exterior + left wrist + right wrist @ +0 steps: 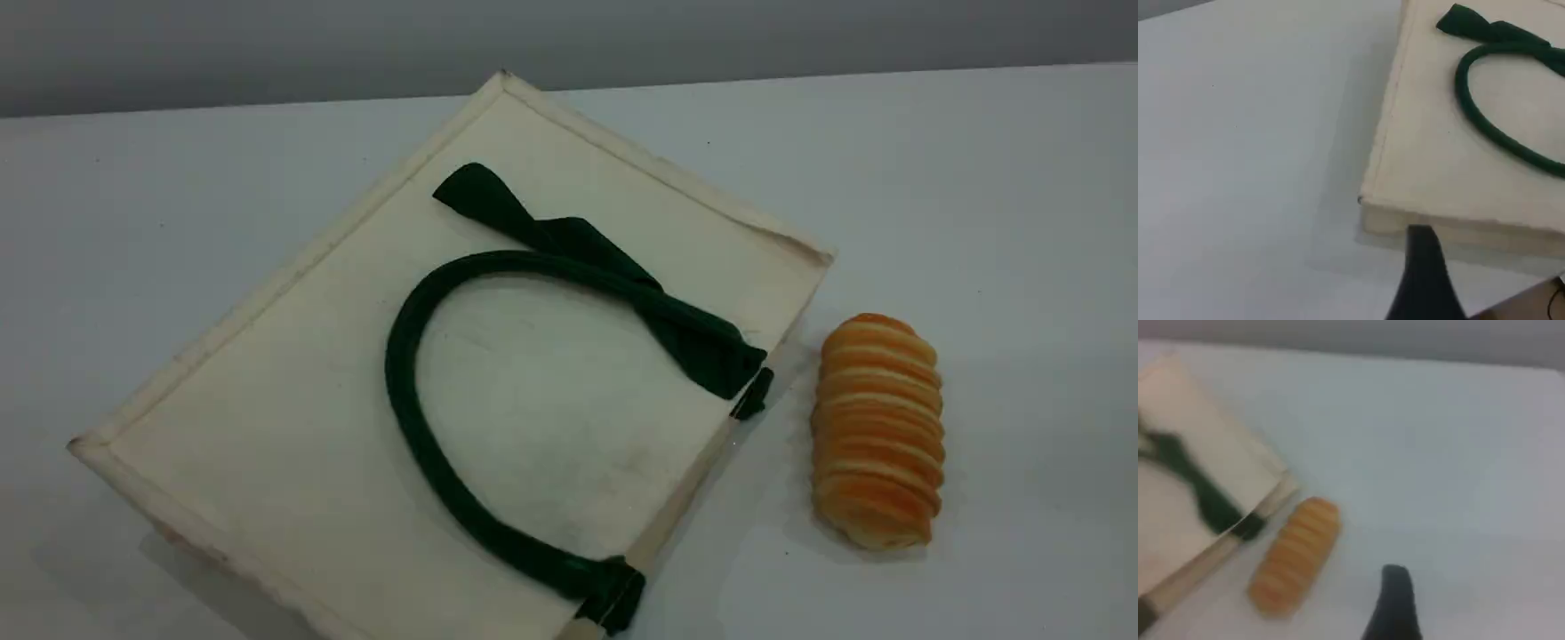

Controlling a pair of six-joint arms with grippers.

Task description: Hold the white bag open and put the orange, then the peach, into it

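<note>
The white bag lies flat on the table, its dark green handle looped over the top face and a green fabric tab across it. The orange and the peach are out of view in every frame. Neither gripper shows in the scene view. In the left wrist view one dark fingertip hovers just off a corner of the bag, apart from it. In the right wrist view a single dark fingertip hangs over bare table, right of the bag, with nothing against it.
A ridged orange-tan bread loaf lies right of the bag's handle edge, a short gap between them; it appears also in the right wrist view as the loaf. The white table meets a grey wall behind.
</note>
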